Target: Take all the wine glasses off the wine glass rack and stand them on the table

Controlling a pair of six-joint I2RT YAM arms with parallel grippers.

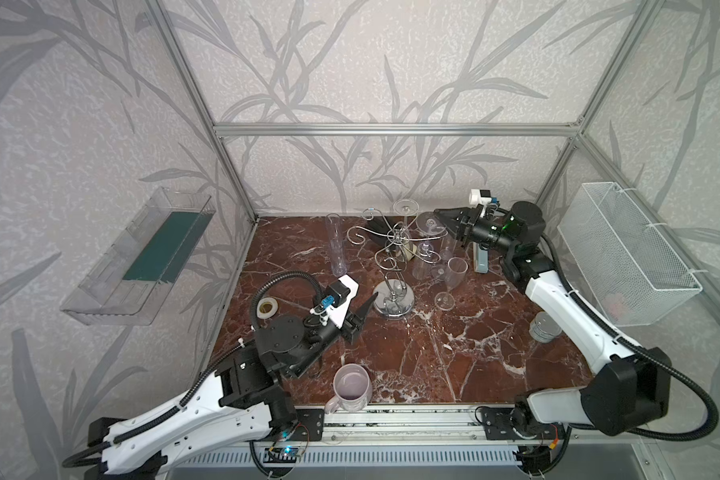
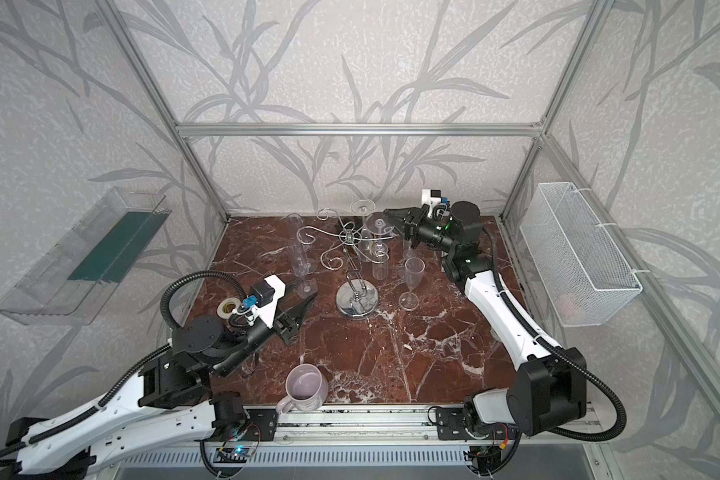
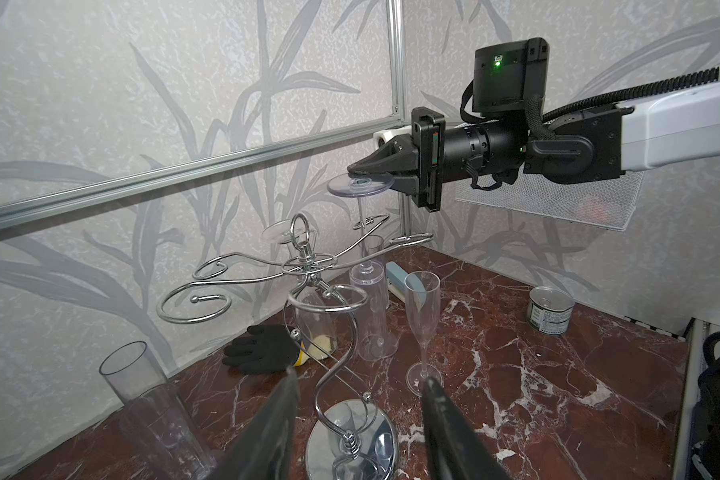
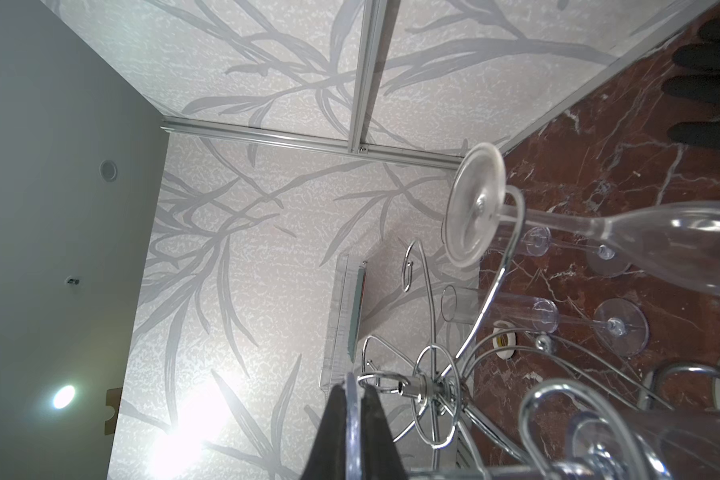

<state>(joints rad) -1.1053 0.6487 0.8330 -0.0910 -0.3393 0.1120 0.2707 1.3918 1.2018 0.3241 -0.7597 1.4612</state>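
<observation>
- Your right gripper is clamped on the inverted wine glass by its foot (clear above one wine glass rack arm).
- Your left gripper stands parted, empty, well above the rack base.

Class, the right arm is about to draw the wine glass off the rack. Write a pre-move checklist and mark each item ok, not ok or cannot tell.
1. Grip: right gripper shut on the foot of the wine glass: ok.
2. Stem clear of the scroll arm of the wine glass rack: cannot tell.
3. Rack upright, its base flat on the table: ok.
4. Bracing: left gripper holding the base: not ok; its jaws stand open well above it, not closed on it.
5. Room to move: not ok; a standing flute is close beside the hanging glass.
</observation>
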